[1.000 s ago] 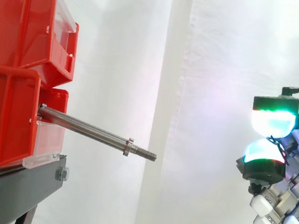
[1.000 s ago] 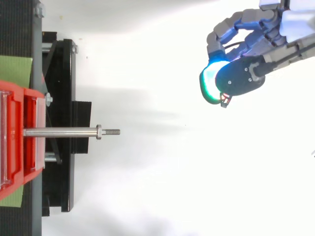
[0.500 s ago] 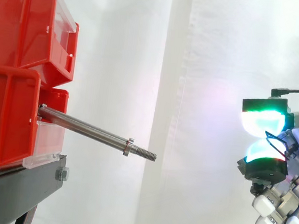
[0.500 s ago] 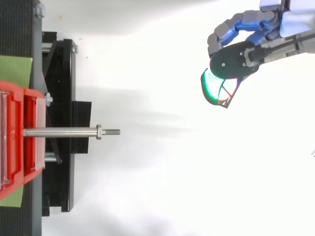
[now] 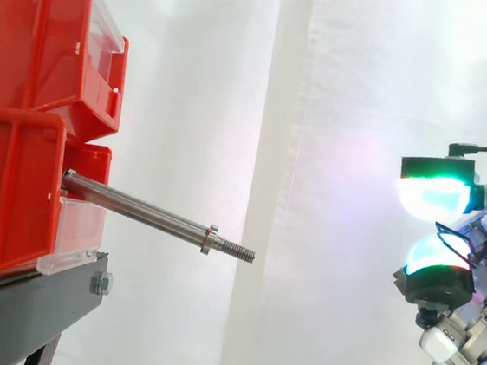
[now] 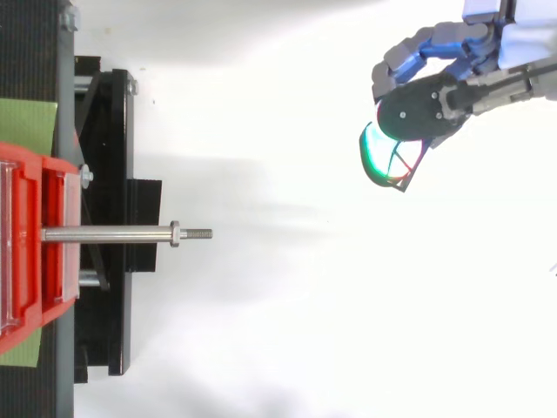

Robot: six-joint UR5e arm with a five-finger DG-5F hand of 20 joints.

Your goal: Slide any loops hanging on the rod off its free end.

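In the side view we count two red plastic bins, an upper bin stacked on a lower bin. Both stand on one black metal stand before the white curtain. One straight steel rod juts from the lower bin and slopes slightly down to the right. It carries one small nut just before its threaded free end. Well apart from that end, at the right edge, is the single robot hand. Two of its pads glow green and cyan, one above the other. One thin reddish cord loop lies over the lower pad.

In the top view we again find one rod, pointing right from the red bin, with its one nut. A green sheet lies under the bin on the stand. The hand sits at the upper right. Its fingers are curled, with the thumb over them, and they hold nothing; the loop pokes out below the glowing pad. The loop is far from the rod's free end.
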